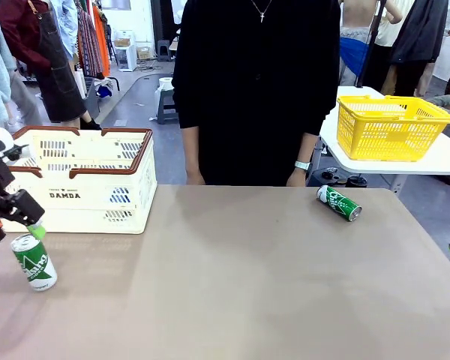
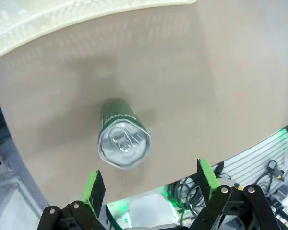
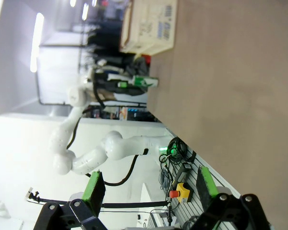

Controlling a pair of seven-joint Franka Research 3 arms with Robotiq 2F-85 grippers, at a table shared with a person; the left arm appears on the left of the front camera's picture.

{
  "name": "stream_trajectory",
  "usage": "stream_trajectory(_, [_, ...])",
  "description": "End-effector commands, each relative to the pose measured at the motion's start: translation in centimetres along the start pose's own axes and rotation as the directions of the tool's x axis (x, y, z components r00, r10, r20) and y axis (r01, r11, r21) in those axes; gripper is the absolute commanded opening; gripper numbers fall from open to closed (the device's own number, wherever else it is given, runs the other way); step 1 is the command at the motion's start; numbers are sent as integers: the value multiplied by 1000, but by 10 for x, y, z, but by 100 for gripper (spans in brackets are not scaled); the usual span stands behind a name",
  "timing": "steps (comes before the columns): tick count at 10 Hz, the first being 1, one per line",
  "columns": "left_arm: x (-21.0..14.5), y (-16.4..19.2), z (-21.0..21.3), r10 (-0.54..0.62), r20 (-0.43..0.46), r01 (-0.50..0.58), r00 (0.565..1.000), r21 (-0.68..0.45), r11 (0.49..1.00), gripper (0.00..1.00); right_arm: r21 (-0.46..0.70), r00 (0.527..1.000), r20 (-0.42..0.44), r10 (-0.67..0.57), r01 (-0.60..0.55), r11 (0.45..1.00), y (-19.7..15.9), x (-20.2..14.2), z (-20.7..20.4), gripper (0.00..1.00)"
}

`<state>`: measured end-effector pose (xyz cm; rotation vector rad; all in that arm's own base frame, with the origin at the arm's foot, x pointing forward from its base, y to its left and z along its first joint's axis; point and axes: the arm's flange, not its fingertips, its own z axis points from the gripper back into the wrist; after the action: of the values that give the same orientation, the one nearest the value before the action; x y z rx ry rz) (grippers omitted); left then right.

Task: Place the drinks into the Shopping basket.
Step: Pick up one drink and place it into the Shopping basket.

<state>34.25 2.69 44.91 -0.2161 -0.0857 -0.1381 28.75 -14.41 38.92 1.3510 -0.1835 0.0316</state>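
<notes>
While the left tool [image 2: 151,182] is hovering with its jaws spread wide and holding nothing, the upright green can [image 2: 123,141] is standing directly beneath it, near the left edge of the table [image 1: 240,277]. The step in hand is judged to be the approach for picking up this can.

The next move is calling for:
- a straight descent until the pads are bracketing the can wall;
- a firm closure, since the can is smooth and round;
- a lift high enough to clear the rim of the Shopping basket [image 1: 82,196], which is sitting just beyond the can at the far-left corner.

A second green can [image 1: 339,202] is lying on its side near the far-right corner, well apart from the Shopping basket. The right tool [image 3: 149,182] is standing wide open and empty.

The table is presenting a plain, matte tan surface. A person [image 1: 255,90] in black is standing at the far edge. A yellow mesh basket [image 1: 390,127] is resting on a white side table beyond the far-right corner, and clothing is hanging in the background.
</notes>
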Motion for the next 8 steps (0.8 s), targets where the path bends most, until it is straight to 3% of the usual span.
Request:
stream_trajectory(1, [7, 9, -16, 5, 14, -6, 1000, 12, 1000, 100, -6, 1000, -15, -19, 19, 1000, 5, -2, 1, 100])
stream_trajectory(8, [26, 18, -55, 27, -52, -23, 998, 84, 996, 100, -6, 1000, -15, -19, 19, 1000, 5, -2, 1, 100])
